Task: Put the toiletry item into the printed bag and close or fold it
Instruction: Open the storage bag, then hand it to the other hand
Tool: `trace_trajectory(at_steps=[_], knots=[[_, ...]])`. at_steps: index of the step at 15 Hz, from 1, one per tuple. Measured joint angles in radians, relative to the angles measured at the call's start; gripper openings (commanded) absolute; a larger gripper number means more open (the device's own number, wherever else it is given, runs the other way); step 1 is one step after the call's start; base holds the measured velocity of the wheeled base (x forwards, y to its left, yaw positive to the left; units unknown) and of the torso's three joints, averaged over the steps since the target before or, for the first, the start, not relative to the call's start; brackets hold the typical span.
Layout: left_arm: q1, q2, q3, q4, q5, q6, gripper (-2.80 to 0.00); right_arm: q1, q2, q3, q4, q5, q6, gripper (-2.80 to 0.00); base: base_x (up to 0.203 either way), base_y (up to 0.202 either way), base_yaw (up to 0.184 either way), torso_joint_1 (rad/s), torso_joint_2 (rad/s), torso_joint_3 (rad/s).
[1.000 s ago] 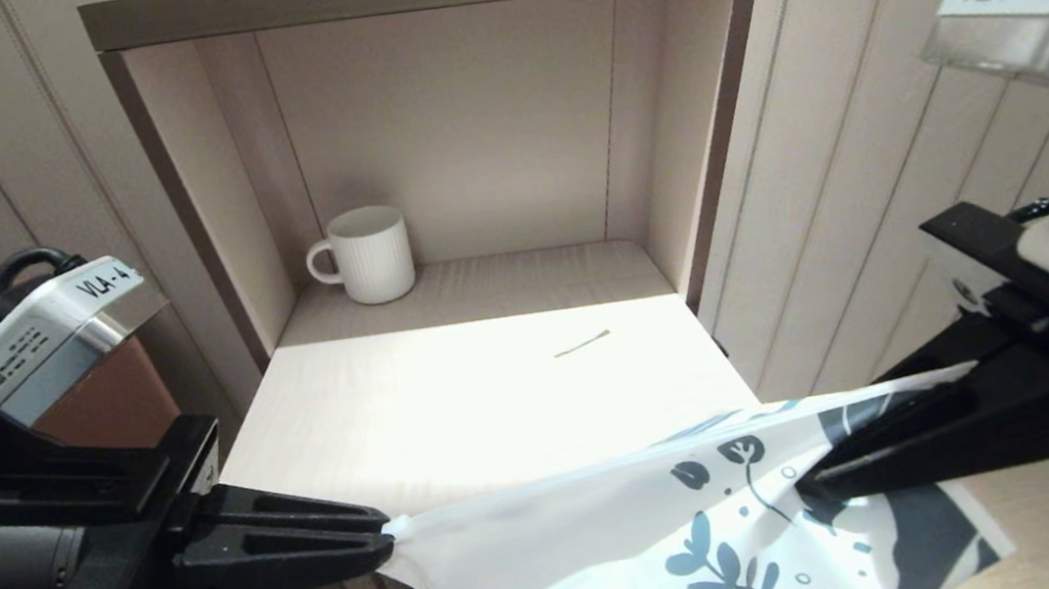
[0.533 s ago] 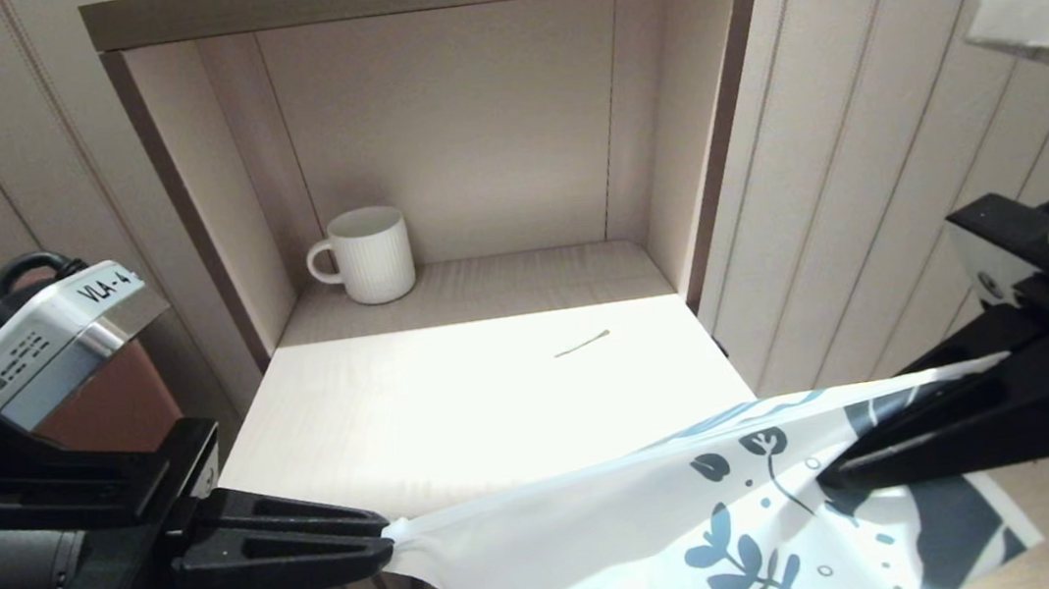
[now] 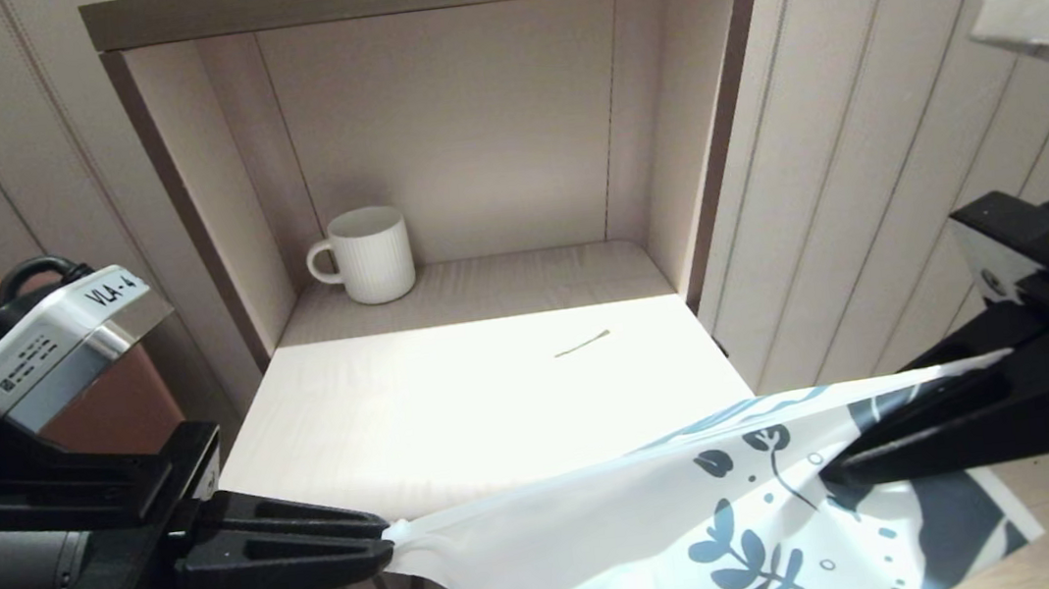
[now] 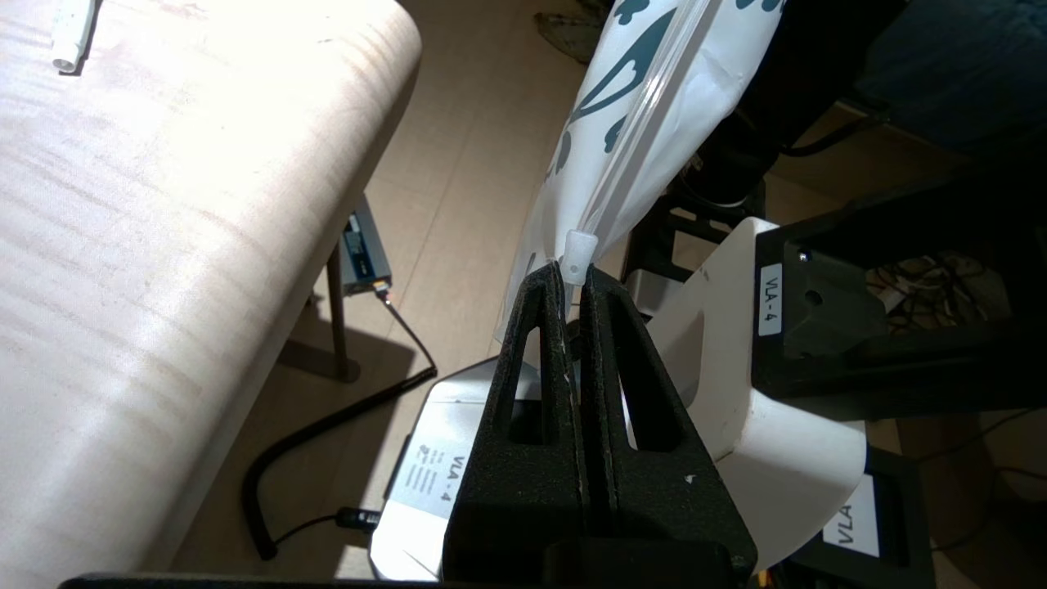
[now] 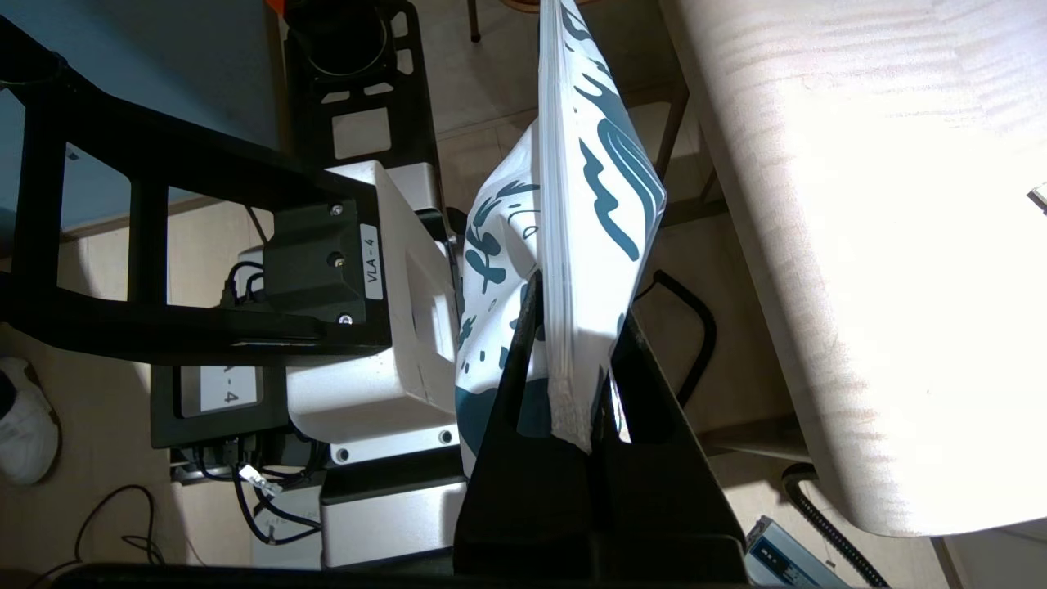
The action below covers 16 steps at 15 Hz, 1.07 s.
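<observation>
My left pincer [image 3: 385,545] is clenched on the zip-slider end of the printed bag [image 3: 670,535], and my right pincer [image 3: 831,472] grips its leafy end, the bag stretched between them off the tabletop [image 3: 419,405] edge, around six o'clock. The toiletry item [image 3: 582,344] lies on the tabletop toward one o'clock, not yet bagged. I judge one pincer must free itself to fetch it without dropping the bag. Labels on my arms read "VLA - 4".

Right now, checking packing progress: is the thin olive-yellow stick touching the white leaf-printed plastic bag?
Apart. The head view shows the stick lying on the tabletop, bare wood between it and the bag.
</observation>
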Motion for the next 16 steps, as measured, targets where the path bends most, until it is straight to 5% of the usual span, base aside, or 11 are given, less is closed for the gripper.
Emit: trace_trajectory(at_steps=[1, 16], knots=[[0.0, -0.001, 0.0, 0.001, 0.0, 0.002, 0.0, 0.0, 0.0, 0.002, -0.001, 0.0, 0.0, -2.8, 0.0, 0.0, 0.0, 0.0, 0.0, 0.0], [-0.001, -0.005, 0.034, -0.085, -0.049, -0.002, 0.0, 0.004, 0.004, 0.031, -0.035, 0.059, 0.0, -2.8, 0.0, 0.0, 0.0, 0.0, 0.0, 0.0]])
